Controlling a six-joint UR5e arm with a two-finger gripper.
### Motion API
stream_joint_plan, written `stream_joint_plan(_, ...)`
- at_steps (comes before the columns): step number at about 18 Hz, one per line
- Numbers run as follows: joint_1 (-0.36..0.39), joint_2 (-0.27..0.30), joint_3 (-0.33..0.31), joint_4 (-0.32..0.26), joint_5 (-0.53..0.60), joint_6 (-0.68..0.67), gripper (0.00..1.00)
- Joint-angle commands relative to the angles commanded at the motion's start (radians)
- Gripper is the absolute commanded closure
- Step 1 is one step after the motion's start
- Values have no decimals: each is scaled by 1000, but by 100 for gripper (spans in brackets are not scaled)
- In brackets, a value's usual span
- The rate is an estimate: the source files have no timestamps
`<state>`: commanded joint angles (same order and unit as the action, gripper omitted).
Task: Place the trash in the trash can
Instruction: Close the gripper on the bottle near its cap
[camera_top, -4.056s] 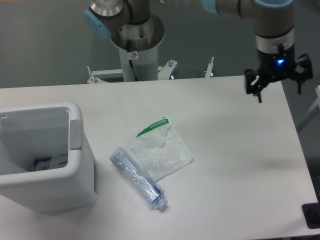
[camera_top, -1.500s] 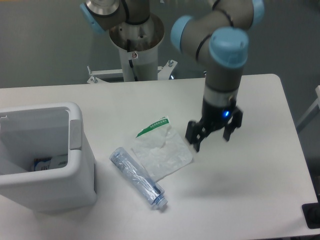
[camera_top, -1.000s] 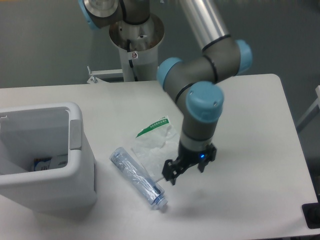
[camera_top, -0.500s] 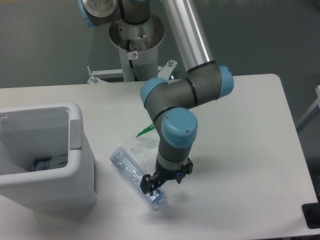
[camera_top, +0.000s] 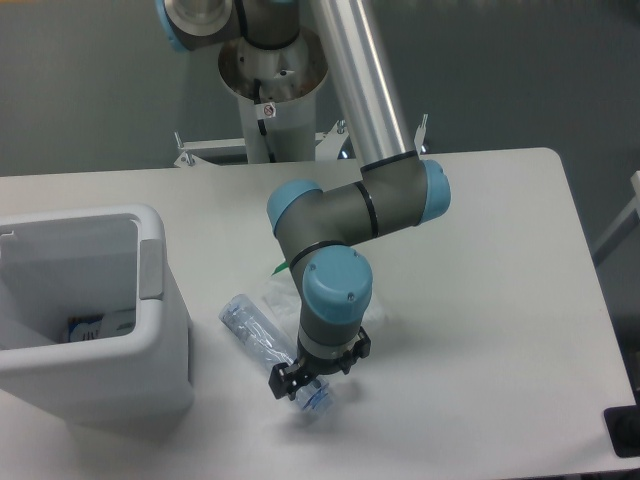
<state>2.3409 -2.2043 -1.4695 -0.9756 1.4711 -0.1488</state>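
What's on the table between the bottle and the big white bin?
Nothing: the camera view shows only bare table between the bottle and the trash can.

One fixed cam, high front, facing table & arm base

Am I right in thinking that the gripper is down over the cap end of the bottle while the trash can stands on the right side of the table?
Not quite: the trash can stands on the left side of the table, as the fixed camera view shows. The rest holds: the gripper is down over the cap end of the bottle.
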Motion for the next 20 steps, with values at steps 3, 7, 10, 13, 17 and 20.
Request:
stream_joint_plan(3, 0, -12, 0, 0, 2, 0, 0)
stream_joint_plan(7, -3, -15, -2, 0, 2, 0, 0)
stream_joint_plan(10, -8, -18, 3, 2, 2, 0, 0)
stream_joint_plan(13, -8, -29, 5, 2, 3, 0, 11)
stream_joint_plan(17, -8, -32, 0, 2, 3, 0, 23)
stream_joint_plan(20, -9, -28, 2, 2, 2, 3, 30)
